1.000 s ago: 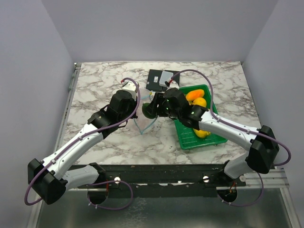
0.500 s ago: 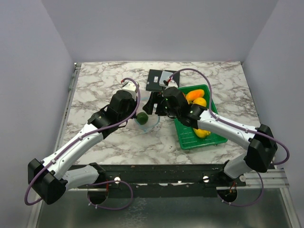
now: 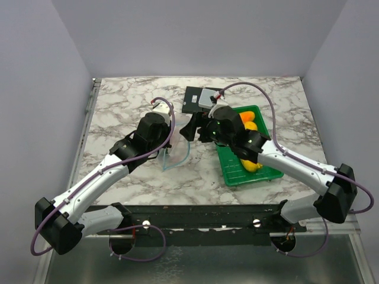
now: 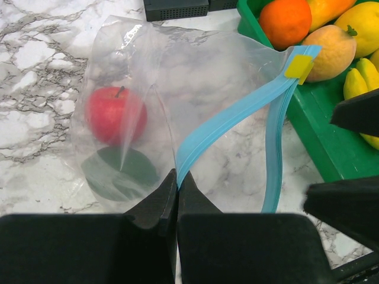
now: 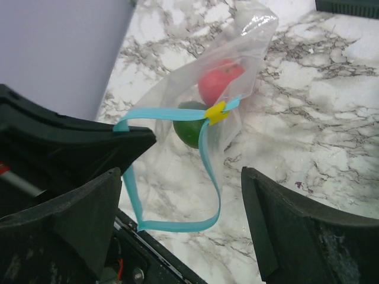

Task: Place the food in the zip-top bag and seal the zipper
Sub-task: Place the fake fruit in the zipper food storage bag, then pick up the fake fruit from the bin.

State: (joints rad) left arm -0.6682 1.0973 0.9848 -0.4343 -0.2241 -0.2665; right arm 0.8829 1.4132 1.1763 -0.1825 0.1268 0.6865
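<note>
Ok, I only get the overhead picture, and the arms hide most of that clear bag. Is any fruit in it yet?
Observer: Yes. The left wrist camera shows a red apple and a green fruit inside the zip-top bag.
Operator: What is holding the bag up?
Observer: The left gripper is shut on the light-blue zipper at the bag's mouth.
Operator: So is it sealed?
Observer: No. In the right wrist camera the strip hangs as an open loop, and its two sides meet only at the yellow slider.
</note>
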